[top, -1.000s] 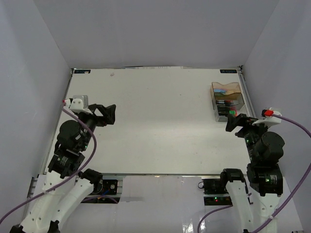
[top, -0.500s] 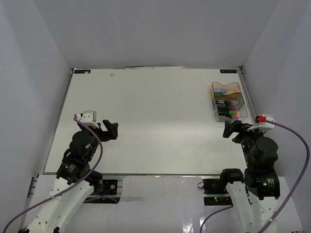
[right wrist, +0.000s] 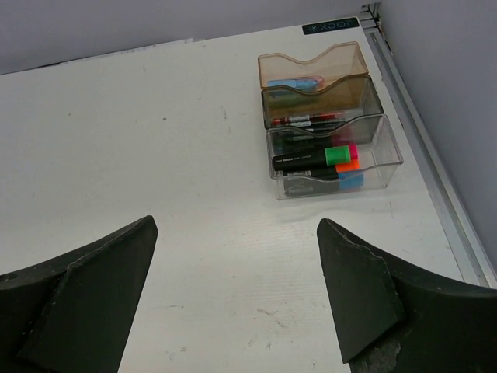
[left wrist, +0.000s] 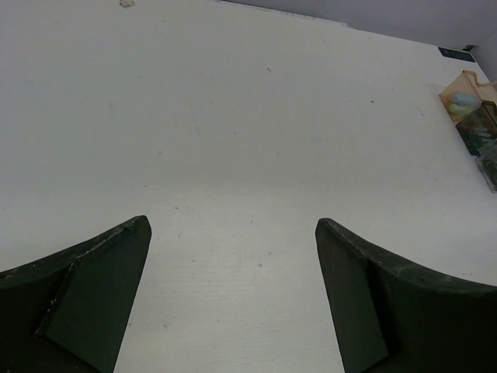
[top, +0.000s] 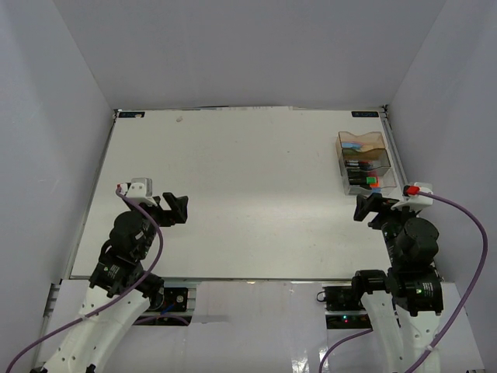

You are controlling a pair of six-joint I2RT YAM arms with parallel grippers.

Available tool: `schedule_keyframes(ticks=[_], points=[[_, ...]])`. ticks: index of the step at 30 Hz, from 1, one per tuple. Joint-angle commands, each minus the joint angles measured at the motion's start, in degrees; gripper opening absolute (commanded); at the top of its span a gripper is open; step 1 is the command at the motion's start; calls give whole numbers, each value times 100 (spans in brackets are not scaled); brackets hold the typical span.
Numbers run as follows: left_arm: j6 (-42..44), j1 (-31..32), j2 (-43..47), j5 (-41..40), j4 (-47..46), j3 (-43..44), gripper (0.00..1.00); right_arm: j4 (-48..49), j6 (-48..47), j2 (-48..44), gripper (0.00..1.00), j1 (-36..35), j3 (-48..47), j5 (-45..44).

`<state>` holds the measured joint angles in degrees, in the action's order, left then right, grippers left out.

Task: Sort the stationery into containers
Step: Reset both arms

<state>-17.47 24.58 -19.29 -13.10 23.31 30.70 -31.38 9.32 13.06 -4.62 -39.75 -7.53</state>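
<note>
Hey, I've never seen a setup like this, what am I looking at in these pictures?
Two robot arms stand at the near edge of a white table. One picture looks down from above: left arm, right arm. The other two come from cameras on the wrists; the dark wedges at the bottom are each arm's own jaws, open and holding nothing. Near the table's far right edge sit small see-through trays holding markers with coloured caps, pens and pastel pieces.

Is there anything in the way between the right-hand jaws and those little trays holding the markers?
Nothing visible: only bare table lies between the right gripper and the clear tray, the nearest one.
</note>
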Motion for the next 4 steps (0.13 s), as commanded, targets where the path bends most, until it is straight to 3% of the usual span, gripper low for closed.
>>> schedule_keyframes(ticks=[1,4], points=[[7,-23,13,-52,-99,-29,98,325,-53,-84,90,-30,46,-3],[16,-23,4,-52,-107,-29,98,351,-79,-67,90,-39,64,41]])
